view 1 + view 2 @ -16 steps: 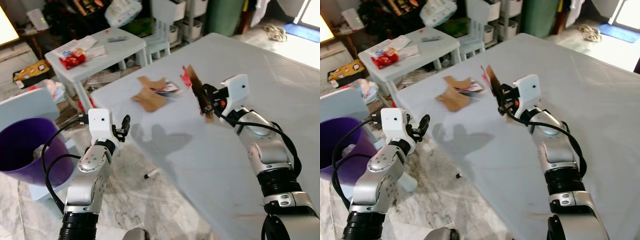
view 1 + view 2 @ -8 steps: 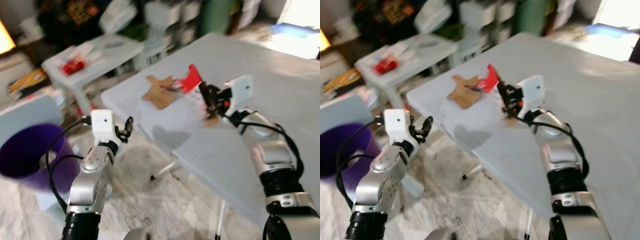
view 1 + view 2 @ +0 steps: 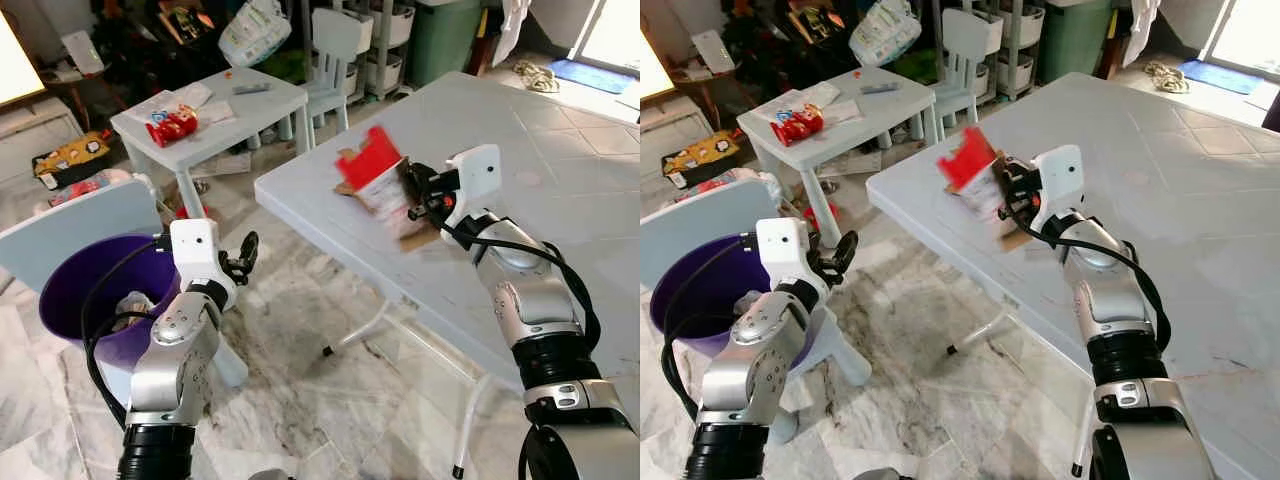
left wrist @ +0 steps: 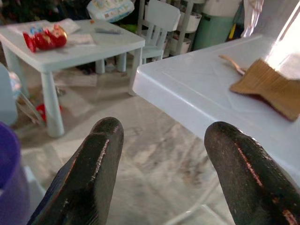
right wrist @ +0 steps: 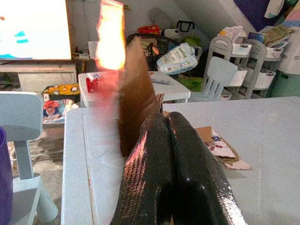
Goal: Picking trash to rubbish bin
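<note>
Landmark: we place everything against the purple bin [image 3: 75, 300], on a small light-blue chair at the robot's left.
Left gripper [image 3: 245, 257]: nearest the bin, just beside its rim, fingers spread and empty.
Right gripper [image 3: 415, 195]: well apart from the bin, over the near corner of the grey table [image 3: 560, 160], fingers pressed together on the cardboard scrap [image 3: 378, 185].
Cardboard scrap: brown with a red part, blurred, long axis roughly upright, held clear of the tabletop.
Key relation: we judge the bin lies leftward and lower from the held scrap.
Far side: more cardboard [image 4: 269, 86] remains on the table, beyond the bin.
</note>
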Available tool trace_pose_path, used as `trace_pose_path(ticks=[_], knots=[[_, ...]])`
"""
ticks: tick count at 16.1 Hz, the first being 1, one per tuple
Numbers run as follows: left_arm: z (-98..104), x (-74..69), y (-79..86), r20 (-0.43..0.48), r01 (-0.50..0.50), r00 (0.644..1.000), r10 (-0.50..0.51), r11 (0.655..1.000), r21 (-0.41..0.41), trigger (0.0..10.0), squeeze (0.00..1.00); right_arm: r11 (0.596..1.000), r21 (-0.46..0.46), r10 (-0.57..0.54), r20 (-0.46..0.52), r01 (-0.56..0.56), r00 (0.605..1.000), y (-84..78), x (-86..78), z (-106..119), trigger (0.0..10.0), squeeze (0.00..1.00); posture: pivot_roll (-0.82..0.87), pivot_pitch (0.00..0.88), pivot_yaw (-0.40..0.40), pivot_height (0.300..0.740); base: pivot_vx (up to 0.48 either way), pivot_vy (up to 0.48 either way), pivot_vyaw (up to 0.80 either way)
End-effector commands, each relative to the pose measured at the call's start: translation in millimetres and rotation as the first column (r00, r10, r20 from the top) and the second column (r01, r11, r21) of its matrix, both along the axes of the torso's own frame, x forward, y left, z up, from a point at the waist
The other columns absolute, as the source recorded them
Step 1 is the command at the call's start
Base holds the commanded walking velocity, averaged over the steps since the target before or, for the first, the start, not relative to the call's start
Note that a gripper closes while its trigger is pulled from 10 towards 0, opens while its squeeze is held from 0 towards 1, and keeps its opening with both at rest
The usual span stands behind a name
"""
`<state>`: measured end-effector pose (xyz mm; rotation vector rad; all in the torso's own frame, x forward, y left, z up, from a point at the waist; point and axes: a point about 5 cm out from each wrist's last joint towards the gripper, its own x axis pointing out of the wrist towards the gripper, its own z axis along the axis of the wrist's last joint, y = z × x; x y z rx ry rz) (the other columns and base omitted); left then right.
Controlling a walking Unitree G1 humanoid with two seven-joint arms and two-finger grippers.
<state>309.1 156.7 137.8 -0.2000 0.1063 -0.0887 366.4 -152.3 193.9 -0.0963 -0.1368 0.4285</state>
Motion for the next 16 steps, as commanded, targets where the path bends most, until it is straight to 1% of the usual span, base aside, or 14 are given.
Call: trace_pose_path(ticks=[1,3,7,8,12,16], knots=[[8.5,2.3,-0.1,0.025,0.012,1.000,-0.011,0.999,-0.030,10.0,0.00,1.000,-0.004,-0.026,0.006,0.026,1.000,-6.1,1.1,4.3,10.0,0.00,0.07,0.055,0.023,0.740,0.000,0.000,-0.47],[8.8,2.4,0.5,0.025,0.005,1.000,-0.004,1.000,-0.028,10.0,0.00,0.999,-0.006,-0.034,0.004,0.034,0.999,-7.0,1.8,4.7,10.0,0.00,0.07,0.055,0.023,0.740,0.127,0.000,-0.52],[7.6,2.1,1.1,0.016,0.003,1.000,-0.003,1.000,-0.030,10.0,0.00,0.999,-0.011,-0.042,0.004,0.042,0.999,-7.8,2.0,4.3,10.0,0.00,0.06,0.056,0.025,0.740,0.185,0.000,0.00],[7.3,2.1,1.2,0.013,0.003,1.000,-0.003,1.000,-0.029,10.0,0.00,0.999,-0.012,-0.042,0.002,0.043,0.999,-8.0,1.8,3.6,10.0,0.00,0.06,0.056,0.025,0.740,0.266,0.000,-0.80],[4.7,2.1,3.5,0.002,-0.013,1.000,0.013,1.000,-0.013,10.0,0.00,0.999,-0.016,-0.043,0.009,0.043,0.999,-8.0,1.6,4.6,10.0,0.00,0.06,0.058,0.024,0.740,0.329,0.000,0.00],[3.4,1.7,2.5,-0.005,-0.006,1.000,0.006,1.000,-0.006,10.0,0.00,0.999,-0.016,-0.040,0.012,0.040,0.999,-7.5,0.8,4.3,10.0,0.00,0.06,0.059,0.026,0.740,0.330,0.000,0.00]])
